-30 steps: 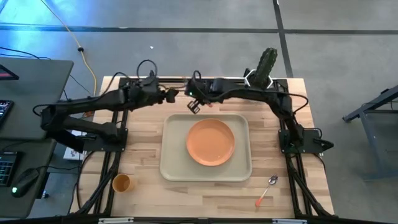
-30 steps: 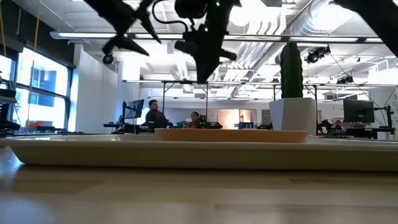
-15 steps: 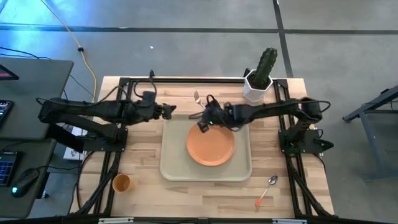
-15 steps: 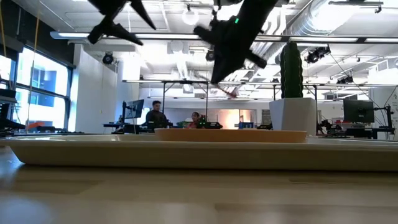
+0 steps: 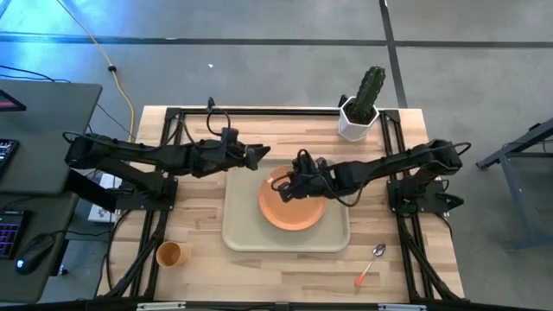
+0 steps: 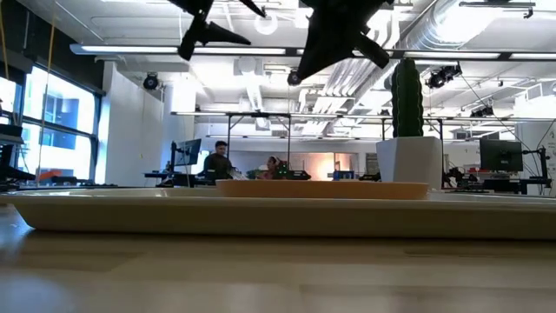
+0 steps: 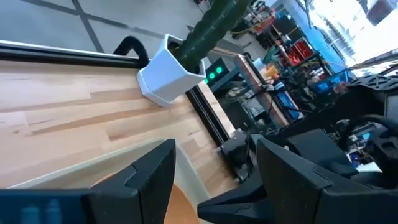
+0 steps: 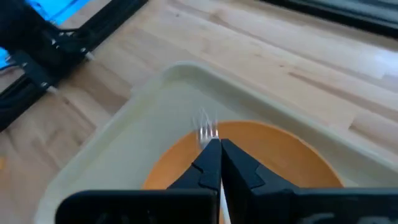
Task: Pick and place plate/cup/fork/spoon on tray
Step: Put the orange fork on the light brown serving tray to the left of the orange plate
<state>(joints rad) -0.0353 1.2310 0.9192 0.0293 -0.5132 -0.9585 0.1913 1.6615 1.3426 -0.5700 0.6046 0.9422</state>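
The beige tray (image 5: 238,216) lies in the middle of the table with the orange plate (image 5: 298,207) on it. My right gripper (image 5: 281,185) is shut on the fork (image 8: 205,132) above the plate's far left part. My left gripper (image 5: 262,153) is open and empty above the tray's far rim; it also shows in the left wrist view (image 7: 214,149). The cup (image 5: 168,254) stands near the table's near left corner. The spoon (image 5: 371,262) lies on the table near the near right corner. My right gripper pinches the fork between its two shut fingers just behind the tines (image 8: 210,139). The silver tines stick out ahead of the fingertips, over the plate's far left rim. The fingers slant down from the table's right. The handle is partly hidden by the fingers. The fork is lifted clear.
A white pot with a green cactus (image 5: 359,112) stands at the table's far right. A black frame (image 5: 259,111) runs along the table's edges. Bare wood lies to the left and right of the tray.
My right gripper has carried the fork from the table's far edge toward the near edge, to above the plate's far left part, staying shut. My left gripper has gone toward the table's right and a little nearer, to above the tray's far rim.
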